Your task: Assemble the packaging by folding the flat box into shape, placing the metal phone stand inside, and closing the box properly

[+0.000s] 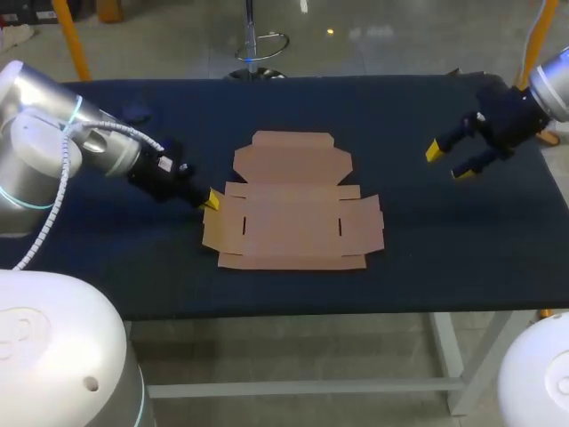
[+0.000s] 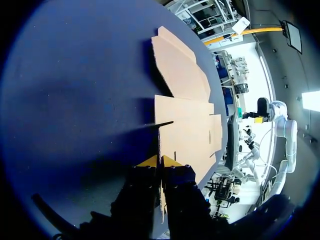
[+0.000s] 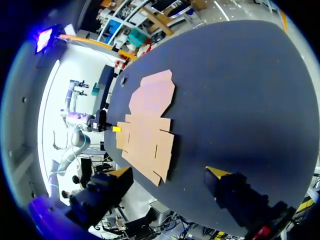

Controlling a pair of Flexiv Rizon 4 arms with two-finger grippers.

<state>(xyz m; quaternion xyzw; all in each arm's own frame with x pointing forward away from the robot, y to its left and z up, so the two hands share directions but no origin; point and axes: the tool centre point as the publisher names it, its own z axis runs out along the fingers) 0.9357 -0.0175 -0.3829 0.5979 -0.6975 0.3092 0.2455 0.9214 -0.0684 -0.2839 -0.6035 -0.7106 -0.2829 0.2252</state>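
Left wrist view puts us closest to the work. Our left claw (image 2: 161, 161) is clenched on the flat box (image 2: 182, 125), its two yellow tips pressed to either side of the cardboard's nearest edge, which stands slightly off the worktop (image 2: 75, 100) and throws a thin shadow there. Ahead of the fingers the rest of the sheet spreads out unfolded, with its slots and side flaps showing and its largest panel farthest from the claw.

In the head view the box lies near the middle of the dark blue worktop, brown and fully opened out. Its long straight edge is nearest us and its notched lid panel points toward the far side. Our left arm comes in low from the left and meets the box at its left flap.

Well apart from the cardboard, over the right part of the worktop, our right claw (image 1: 448, 162) hangs released. Its fingers are spread wide with nothing between them, and it touches neither the box nor the surface.

Farthest off, near the far left corner, lies a small dark thing (image 1: 133, 112) that we cannot make out.
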